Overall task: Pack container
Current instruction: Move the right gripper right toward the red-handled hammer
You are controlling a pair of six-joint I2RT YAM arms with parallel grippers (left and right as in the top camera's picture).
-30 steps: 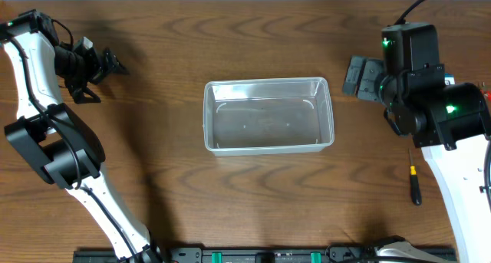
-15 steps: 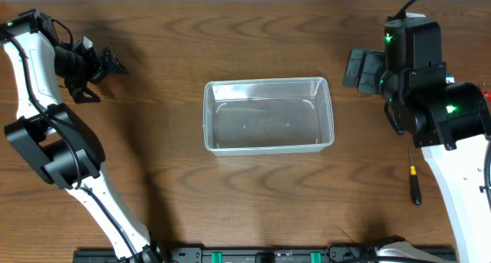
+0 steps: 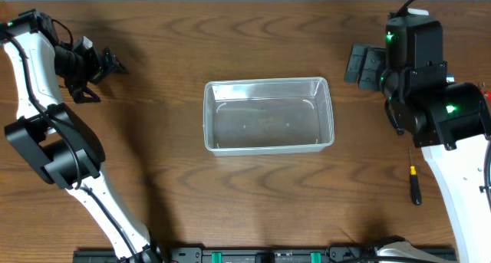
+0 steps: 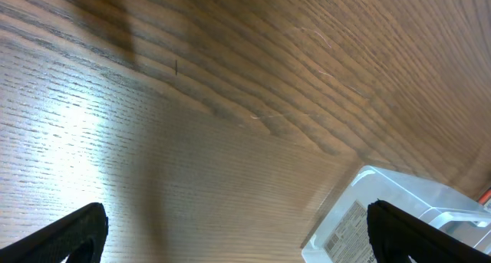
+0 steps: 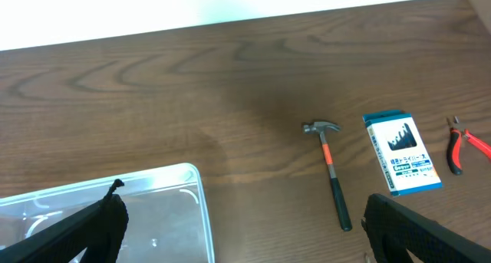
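Both end effectors are spread wide and carry nothing. The left end effector [image 3: 107, 77] hangs far off to the left, and the right end effector [image 3: 363, 65] is just past the right end of the container [image 3: 265, 83], which sits empty mid-worktop [image 3: 230, 202]. Take the hammer [image 5: 331, 171] first, I'd say: straddle its handle near the head. Approach from its open left side, because the blue box [image 5: 402, 152] lies just beside it, with the pliers [image 5: 465, 144] beyond.

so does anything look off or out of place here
Nothing stands out. The container sits upright and empty. The hammer, blue box and pliers lie flat and apart, the screwdriver flat too. Nothing looks spilled or broken.
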